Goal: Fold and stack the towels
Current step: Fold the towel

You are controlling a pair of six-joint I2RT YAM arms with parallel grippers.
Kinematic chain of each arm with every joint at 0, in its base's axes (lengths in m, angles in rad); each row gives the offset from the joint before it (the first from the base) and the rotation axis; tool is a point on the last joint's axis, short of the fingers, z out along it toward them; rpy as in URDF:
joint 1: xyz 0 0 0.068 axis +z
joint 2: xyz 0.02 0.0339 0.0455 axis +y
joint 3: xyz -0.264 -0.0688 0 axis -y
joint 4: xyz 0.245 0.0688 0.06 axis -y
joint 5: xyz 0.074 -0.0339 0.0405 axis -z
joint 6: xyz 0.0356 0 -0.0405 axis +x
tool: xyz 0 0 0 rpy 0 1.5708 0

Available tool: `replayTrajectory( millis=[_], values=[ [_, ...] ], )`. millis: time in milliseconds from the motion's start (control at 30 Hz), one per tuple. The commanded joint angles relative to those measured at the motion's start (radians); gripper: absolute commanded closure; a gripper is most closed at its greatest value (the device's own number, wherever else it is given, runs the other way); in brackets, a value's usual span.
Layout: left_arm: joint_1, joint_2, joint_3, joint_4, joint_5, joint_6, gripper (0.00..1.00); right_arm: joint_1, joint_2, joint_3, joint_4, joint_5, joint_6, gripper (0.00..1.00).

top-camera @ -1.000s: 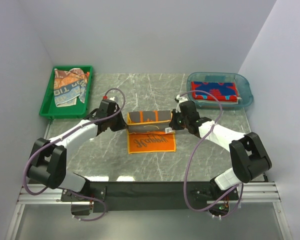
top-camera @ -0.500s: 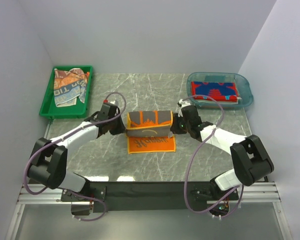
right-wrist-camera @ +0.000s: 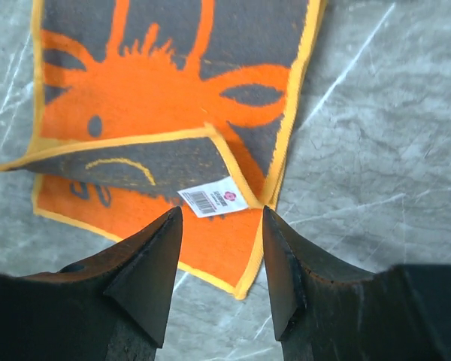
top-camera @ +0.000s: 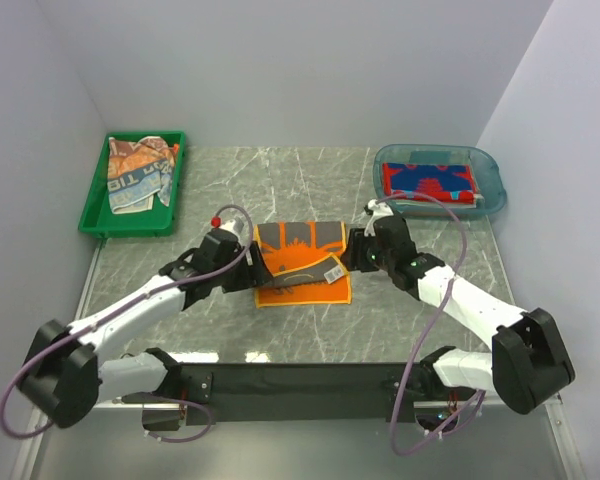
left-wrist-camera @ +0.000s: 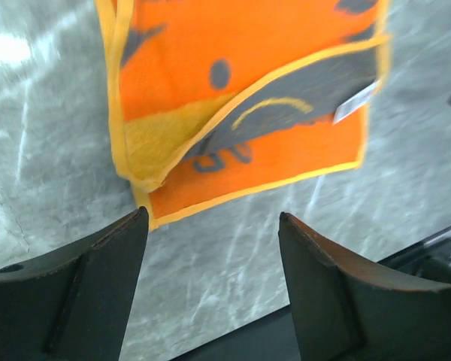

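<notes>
While both grippers hang just off its side edges, the orange-grey towel (top-camera: 302, 265) lies on the marble table (top-camera: 280, 185), partly folded. Its far half is laid over toward the near hem, grey side up. The flap sits crooked, and a strip of the orange under-layer shows along the near edge. A white label (right-wrist-camera: 214, 200) pokes out at the flap's right corner.

The left gripper (top-camera: 248, 268) is just beside the towel's left edge, fingers spread apart with nothing between them. Its wrist view shows the towel's near left corner lying beyond the open gap. The right gripper (top-camera: 353, 256) is just beside the towel's right edge, likewise spread and empty.

Far right of this towel, a blue towel with a red figure lies flat and neat inside a clear blue tub (top-camera: 492, 190), so one piece looks finished. Far left of it, a green tray (top-camera: 130, 228) holds a crumpled heap of towels (top-camera: 138, 175), none folded.

The task looks early to midway. The orange-grey towel needs its fold squared, and probably another fold, before it joins the stack. The heap in the tray is not yet begun.
</notes>
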Motion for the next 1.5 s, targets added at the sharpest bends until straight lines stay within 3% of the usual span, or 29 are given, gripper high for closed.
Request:
replayTrajectory(
  millis=[0,367,533,800,867,933,1167,1300,1467],
  values=[
    [-0.002,-0.065,0.006,-0.008,-0.084,-0.021,0.25,0.005,0.054,0.114,-0.029,0.007,-0.033,0.46],
    [-0.002,0.096,0.076,0.003,-0.142,-0.019,0.28,0.005,0.432,0.390,-0.079,-0.086,-0.202,0.46],
    [0.000,0.076,0.059,-0.005,-0.149,-0.015,0.31,0.007,0.483,0.392,-0.075,-0.175,-0.225,0.48],
    [0.000,0.000,-0.011,-0.028,-0.153,-0.024,0.32,0.010,0.415,0.255,-0.039,-0.276,-0.257,0.71],
    [0.000,-0.014,-0.025,-0.034,-0.155,-0.027,0.32,0.013,0.372,0.206,-0.027,-0.289,-0.252,0.80],
    [-0.002,-0.033,-0.037,-0.036,-0.156,-0.031,0.32,0.017,0.346,0.167,-0.023,-0.286,-0.235,0.81],
    [-0.002,-0.073,-0.068,-0.042,-0.144,-0.051,0.32,0.048,0.223,0.082,-0.036,-0.330,-0.143,0.80],
    [-0.002,-0.085,-0.073,-0.046,-0.147,-0.061,0.32,0.050,0.197,0.019,-0.052,-0.280,-0.039,0.79],
    [0.000,-0.083,-0.060,-0.062,-0.153,-0.061,0.32,0.046,0.136,-0.071,-0.027,-0.192,0.067,0.62]
  ],
)
